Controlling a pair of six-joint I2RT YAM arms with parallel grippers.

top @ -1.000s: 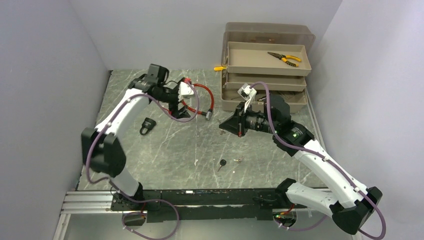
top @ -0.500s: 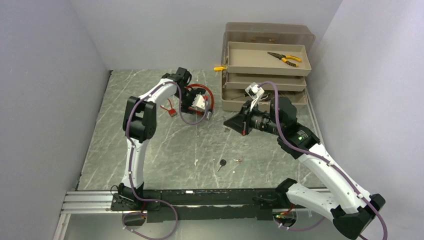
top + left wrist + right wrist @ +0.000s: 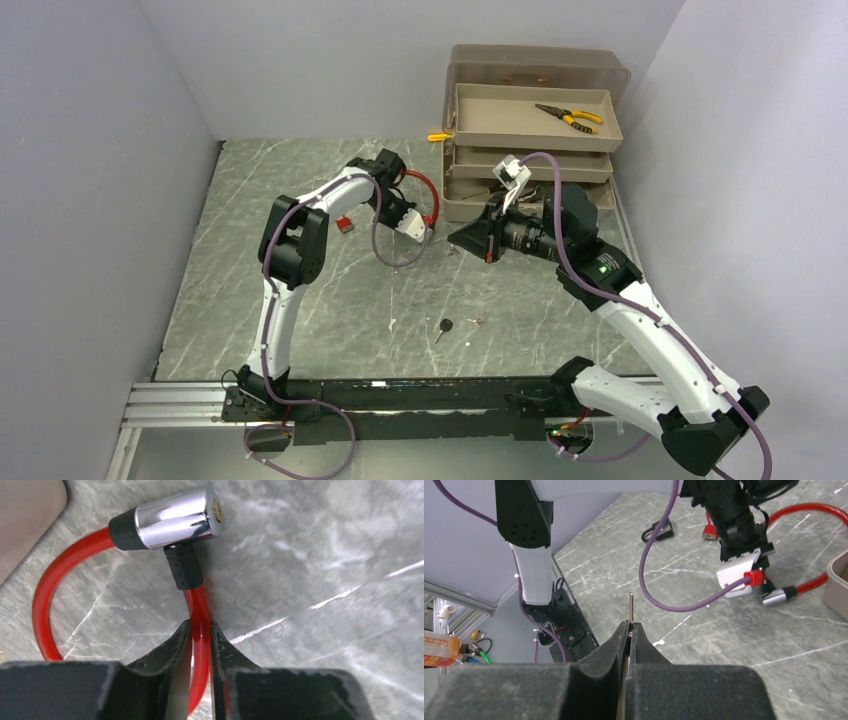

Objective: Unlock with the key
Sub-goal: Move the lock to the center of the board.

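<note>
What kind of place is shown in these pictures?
Probably a robotics test cell: plain grey walls enclose a marble-patterned table, robot arms stand on a rail, and a tiered toolbox holds pliers.

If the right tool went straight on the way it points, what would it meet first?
Probably the purple cable looping across just beyond the key it holds, though depth is unclear.

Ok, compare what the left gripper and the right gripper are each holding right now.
The left gripper pinches the red plastic-coated cable near its chrome lock cylinder; the right gripper clamps a thin metal key. The cable lies on the grey marble table, while the key is held above it, tip pointing outward. Both sets of jaws are closed on their load.
</note>
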